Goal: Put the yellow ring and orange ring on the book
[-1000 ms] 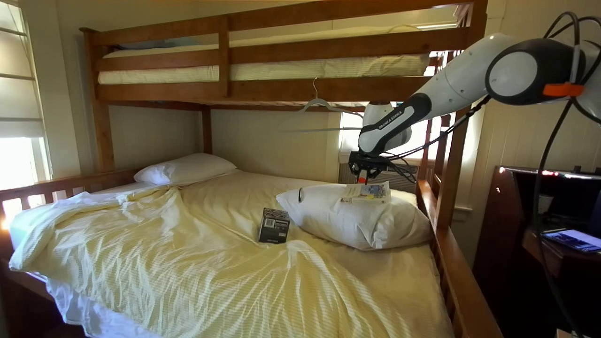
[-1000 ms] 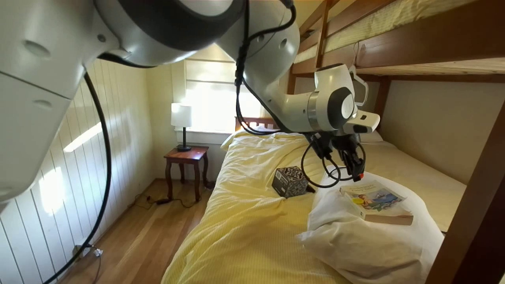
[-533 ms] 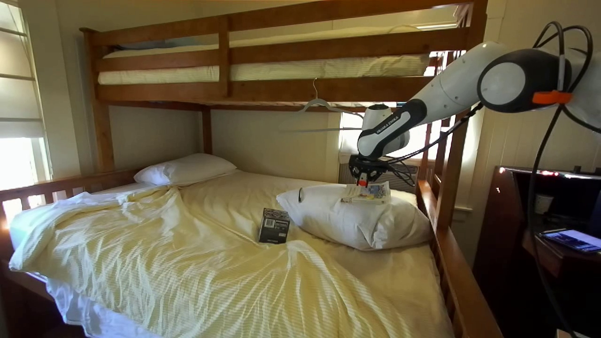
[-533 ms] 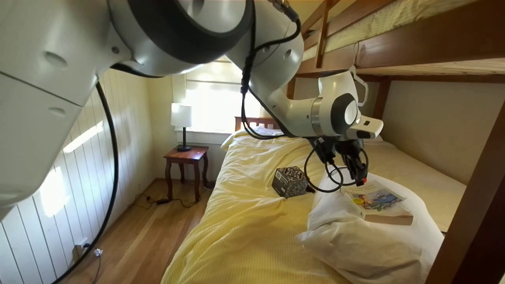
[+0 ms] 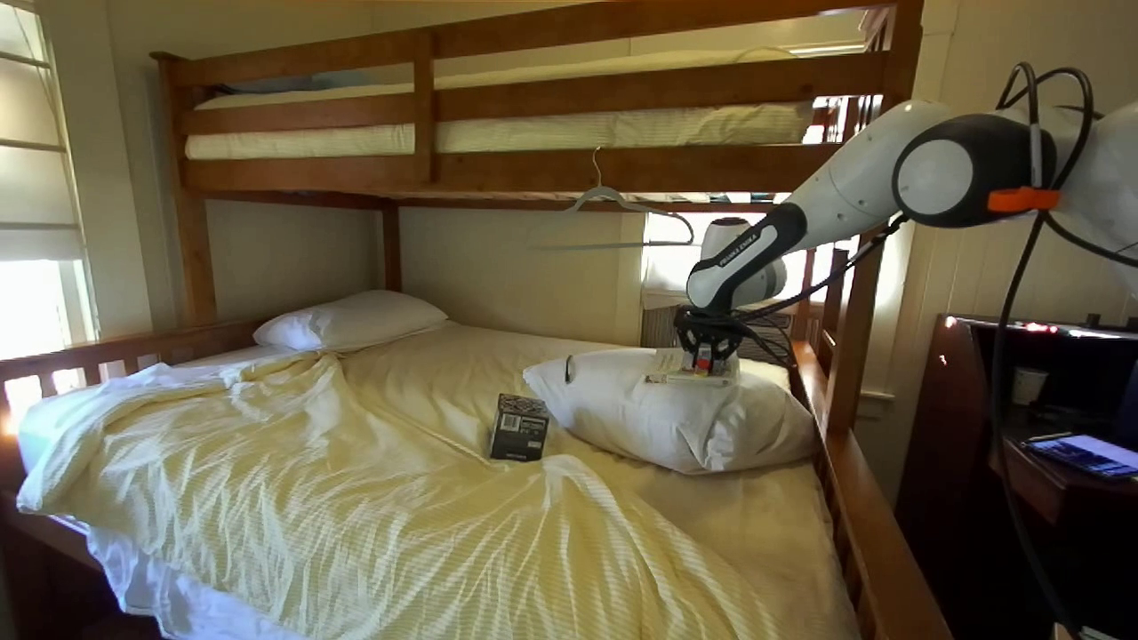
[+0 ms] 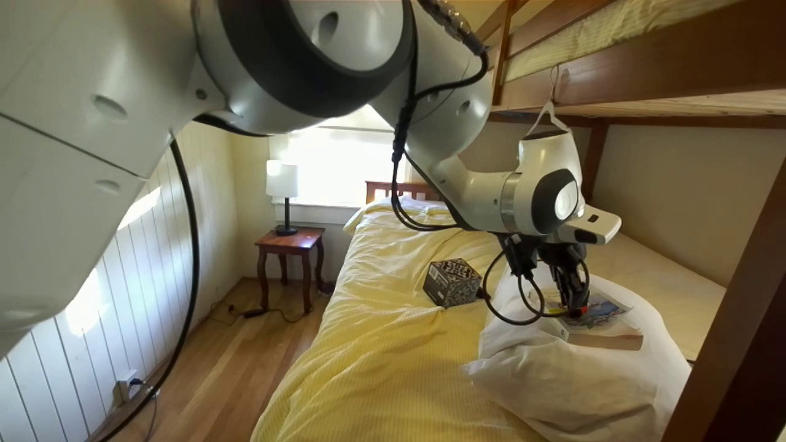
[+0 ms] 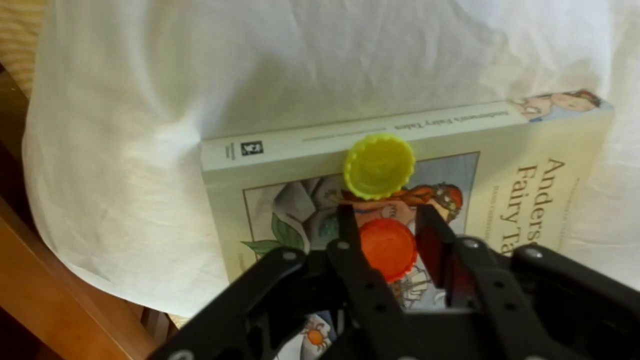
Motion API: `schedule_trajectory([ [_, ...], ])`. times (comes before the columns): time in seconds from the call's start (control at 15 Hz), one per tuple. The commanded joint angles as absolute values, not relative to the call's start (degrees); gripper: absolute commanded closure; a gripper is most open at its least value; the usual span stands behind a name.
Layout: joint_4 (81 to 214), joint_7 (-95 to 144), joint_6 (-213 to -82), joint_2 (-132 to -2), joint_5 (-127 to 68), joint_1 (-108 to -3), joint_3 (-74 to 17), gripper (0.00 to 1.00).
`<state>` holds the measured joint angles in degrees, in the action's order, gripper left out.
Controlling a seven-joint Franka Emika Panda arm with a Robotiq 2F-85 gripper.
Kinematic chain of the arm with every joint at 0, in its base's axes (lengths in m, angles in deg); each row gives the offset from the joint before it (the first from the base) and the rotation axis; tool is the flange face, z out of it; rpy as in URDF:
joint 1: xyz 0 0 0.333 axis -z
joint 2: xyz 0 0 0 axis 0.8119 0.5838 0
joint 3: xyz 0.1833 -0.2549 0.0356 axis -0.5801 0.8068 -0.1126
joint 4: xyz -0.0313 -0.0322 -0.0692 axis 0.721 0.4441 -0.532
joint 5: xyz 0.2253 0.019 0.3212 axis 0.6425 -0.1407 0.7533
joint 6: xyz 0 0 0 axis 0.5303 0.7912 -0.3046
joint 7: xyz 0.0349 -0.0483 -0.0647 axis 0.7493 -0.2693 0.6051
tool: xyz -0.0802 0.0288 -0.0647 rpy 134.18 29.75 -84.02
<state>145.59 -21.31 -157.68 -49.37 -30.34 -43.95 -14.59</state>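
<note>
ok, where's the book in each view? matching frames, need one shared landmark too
In an exterior view: book right of centre, a bit below mid-height, partly hidden by the gripper.
In an exterior view: book in the lower right quarter, also partly hidden by the gripper.
In the wrist view: book large, from left of centre well to the right, gripper over its lower part.
Shared landmark: the white pillow under it.

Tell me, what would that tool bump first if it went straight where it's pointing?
Most likely the book: the tool points down at it, orange cap between its fingers. Any gap is hard to judge.
</note>
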Motion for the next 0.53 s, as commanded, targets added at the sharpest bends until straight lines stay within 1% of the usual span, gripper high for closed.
schedule_trajectory([
  [0.0, 143.35, -21.45, -156.37, -47.58, -27.4, -43.18, -14.45, 0.91],
  [0.13, 143.18, -21.89, -156.49, -47.55, -26.9, -43.18, -14.11, 0.91],
  [0.2, 143.12, -22.2, -156.35, -47.69, -26.87, -43.29, -13.8, 0.89],
  [0.27, 143.19, -22.3, -156.4, -47.95, -26.77, -43.29, -13.69, 0.41],
  [0.33, 143.18, -22.48, -156.46, -48.2, -26.78, -43.29, -13.48, 0.39],
  [0.47, 143.4, -22.92, -156.6, -48.82, -26.99, -43.45, -12.92, 0.27],
])
